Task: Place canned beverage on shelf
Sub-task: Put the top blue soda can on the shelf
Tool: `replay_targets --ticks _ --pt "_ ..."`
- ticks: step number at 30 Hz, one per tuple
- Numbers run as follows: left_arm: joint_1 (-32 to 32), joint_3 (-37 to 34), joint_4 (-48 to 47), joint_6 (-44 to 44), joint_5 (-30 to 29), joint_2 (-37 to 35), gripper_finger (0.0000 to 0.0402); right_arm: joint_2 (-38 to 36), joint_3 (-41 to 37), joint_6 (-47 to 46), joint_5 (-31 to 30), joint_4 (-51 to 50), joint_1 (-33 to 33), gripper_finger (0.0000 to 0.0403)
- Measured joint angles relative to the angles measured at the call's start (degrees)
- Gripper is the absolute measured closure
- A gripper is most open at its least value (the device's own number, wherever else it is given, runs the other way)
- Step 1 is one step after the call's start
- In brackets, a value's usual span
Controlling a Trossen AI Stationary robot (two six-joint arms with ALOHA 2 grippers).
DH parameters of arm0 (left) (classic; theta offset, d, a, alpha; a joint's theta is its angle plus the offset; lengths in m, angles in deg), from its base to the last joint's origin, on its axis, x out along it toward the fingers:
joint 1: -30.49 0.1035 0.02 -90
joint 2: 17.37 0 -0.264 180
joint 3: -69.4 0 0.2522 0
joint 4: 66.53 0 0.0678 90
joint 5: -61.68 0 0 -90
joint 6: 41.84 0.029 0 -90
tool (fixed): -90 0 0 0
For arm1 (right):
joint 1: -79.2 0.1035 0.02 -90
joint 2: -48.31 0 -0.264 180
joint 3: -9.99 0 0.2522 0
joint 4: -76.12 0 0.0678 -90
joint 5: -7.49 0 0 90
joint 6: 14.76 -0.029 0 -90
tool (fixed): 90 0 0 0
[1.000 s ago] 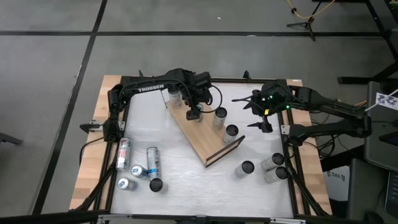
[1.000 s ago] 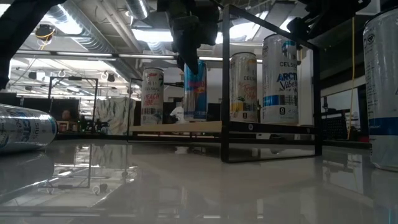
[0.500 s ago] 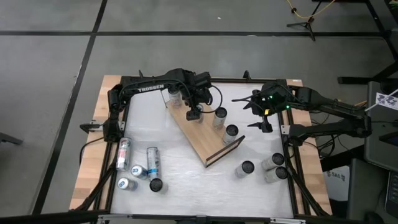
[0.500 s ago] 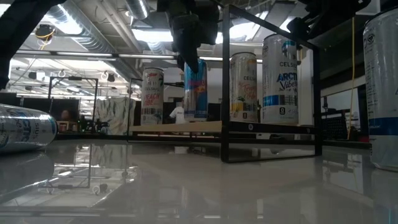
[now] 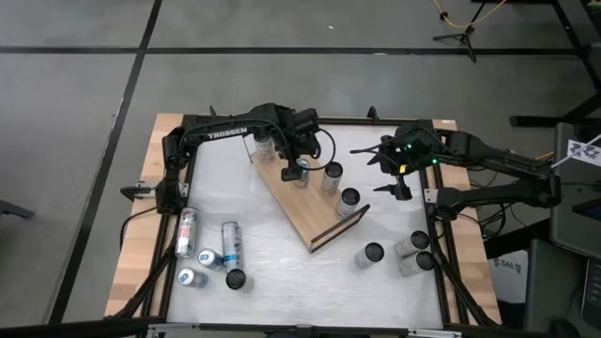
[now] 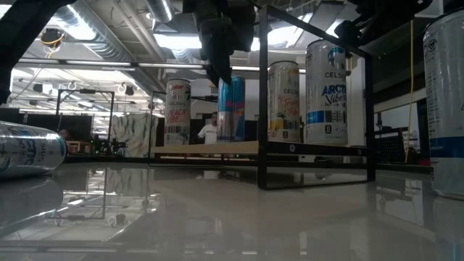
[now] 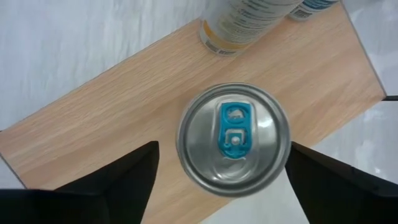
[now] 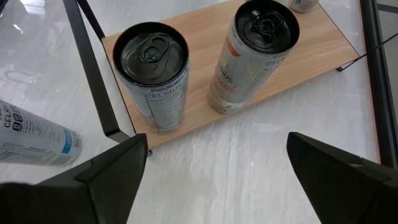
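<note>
**A:** Where is your left claw (image 5: pixel 294 170) right now?

**B:** It hangs directly over the blue can (image 7: pixel 234 139), which stands upright on the shelf (image 7: pixel 112 118). Its fingers (image 7: pixel 106 186) stand wide, one on each side of the can's lid, with a clear gap to the rim on the left only, so you are holding nothing.

**A:** And the can itself?

**B:** In the low view the blue can (image 6: pixel 231 109) stands on the wooden board between a red-and-white can (image 6: pixel 177 112) and a pale can (image 6: pixel 283 101). A fourth can (image 6: pixel 326 93) with blue lettering stands at the near end, by the black wire rail (image 6: pixel 316 94).

**A:** What about your right claw (image 5: pixel 399 178)?

**B:** It waits off the shelf's right side, above the desk (image 5: pixel 282 253), its fingers (image 8: pixel 99 180) spread wide and empty. Its wrist view looks down on the two cans at the shelf's rail end.

**A:** Anything else on the desk?

**B:** More cans: a group at the left front (image 5: pixel 208 255), some lying down, and three at the right front (image 5: pixel 399 253).
</note>
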Motion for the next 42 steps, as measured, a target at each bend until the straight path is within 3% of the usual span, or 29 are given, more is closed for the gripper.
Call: replay_targets --ticks 15,26,32,38,42 --pt "-1.09 2.32 -1.73 -0.09 -0.37 -0.26 0.0071 0.00 0.01 0.02 0.00 0.00 -0.02 0.0024" --pt "-1.14 11.35 -7.19 -0.42 -1.78 -0.31 0.0071 -0.01 0.01 0.01 0.00 -0.02 -0.01 0.0024" --pt "-1.07 19.58 -17.88 -2.01 -5.71 -0.49 0.0072 0.00 0.01 0.02 -0.02 -0.02 0.00 0.0024" --pt "-1.39 21.67 -19.40 -3.75 -5.86 -6.09 0.0072 0.00 0.01 0.00 -0.01 -0.04 -0.02 0.0024" --pt "-3.15 16.64 -15.68 -6.73 -8.63 -12.55 0.0072 0.00 0.01 0.01 -0.01 -0.07 -0.02 0.0024"
